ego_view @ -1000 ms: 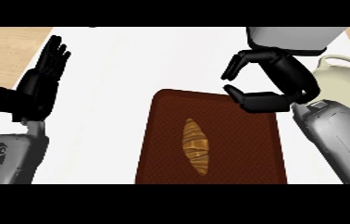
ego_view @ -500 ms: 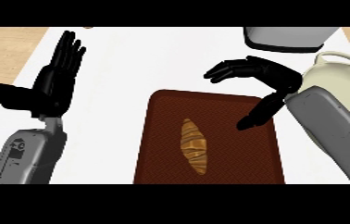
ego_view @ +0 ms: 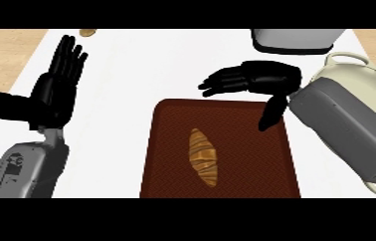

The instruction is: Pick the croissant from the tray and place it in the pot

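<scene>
The golden-brown, ridged croissant [ego_view: 203, 157] is seen lying lengthwise near the middle of the dark brown rectangular tray [ego_view: 249, 180], untouched by either hand. The tray sits flat on the white counter top [ego_view: 147, 70], with its near end cut off by the view's lower edge.

The black right hand [ego_view: 258, 79] is held above the tray's far right corner. Its fingers are spread and only slightly bent, pointing toward the view's left, and its thumb hangs down over the tray's right rim. Nothing is held in it. It is well apart from the croissant. The grey right forearm [ego_view: 337, 120] comes in from the right edge.

The cream-coloured pot [ego_view: 352, 68] with a loop handle is seen at the right edge, partly hidden behind the right forearm; its opening cannot be made out.

The black left hand [ego_view: 53, 93] is at the view's left, flat and open with fingers up, resting and holding nothing.

A grey-white container [ego_view: 297, 40] is seen at the counter's far edge, above the right hand. A small tan item [ego_view: 88, 32] sits at the far left edge, too small to identify.
</scene>
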